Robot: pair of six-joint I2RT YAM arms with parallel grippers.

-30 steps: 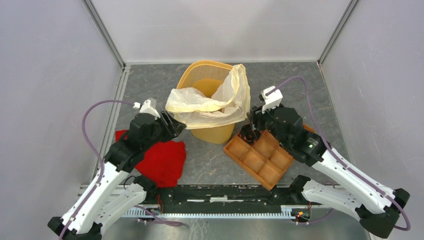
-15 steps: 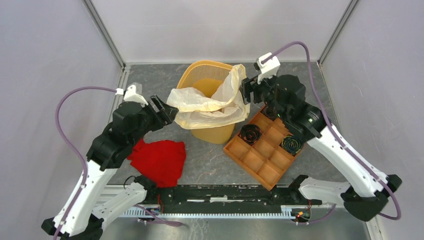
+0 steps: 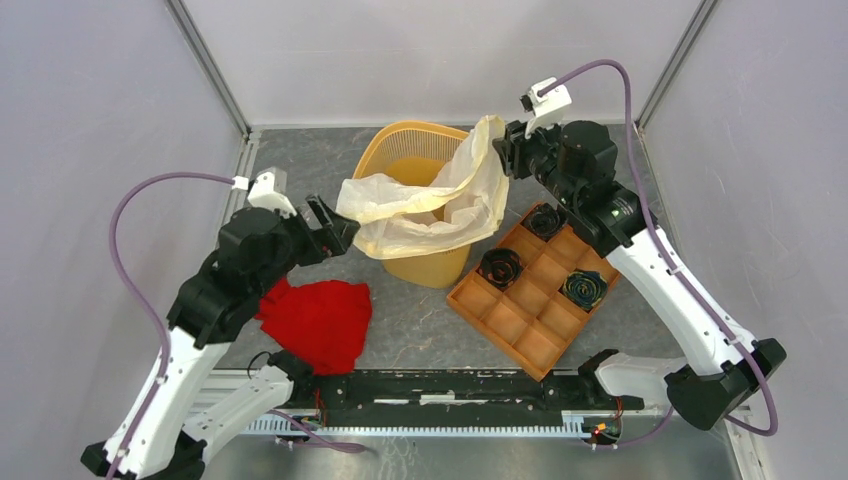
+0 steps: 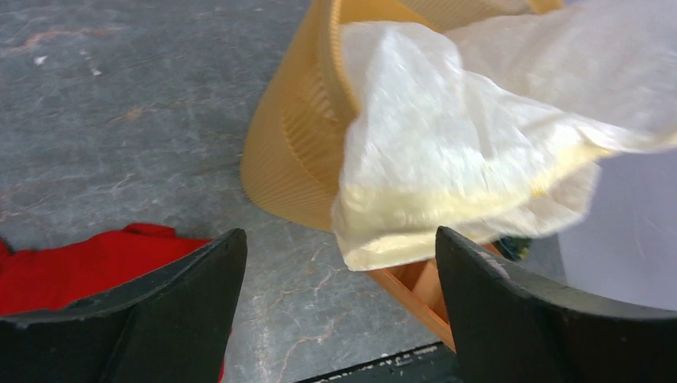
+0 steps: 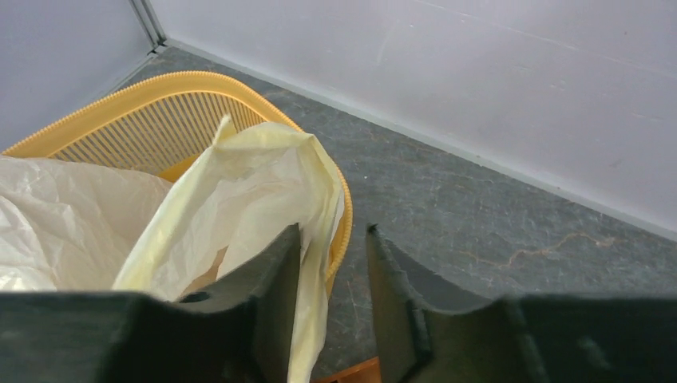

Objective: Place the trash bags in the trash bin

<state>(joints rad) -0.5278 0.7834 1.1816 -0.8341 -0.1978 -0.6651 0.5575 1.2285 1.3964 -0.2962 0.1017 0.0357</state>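
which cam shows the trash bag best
Top external: the whole trash bag shows, draped over the trash bin's near rim. Left wrist catches only a large part of it; right wrist only a raised fold at the rim and a broad part at the left.

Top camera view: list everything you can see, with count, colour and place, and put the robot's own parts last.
trash bag: one, cream-white, draped over the near and right rim of the bin, partly inside
trash bin: one, orange-yellow, upright at the far centre of the table
red cloth: one, red, crumpled on the near left
compartment tray: one, orange-brown, flat on the table to the right of the bin
dark coils: three, black, each in its own tray compartment
table: one, grey marbled
left gripper: one, black, open wide, just left of the bag
right gripper: one, black, fingers narrowly apart at the bag's far right edge
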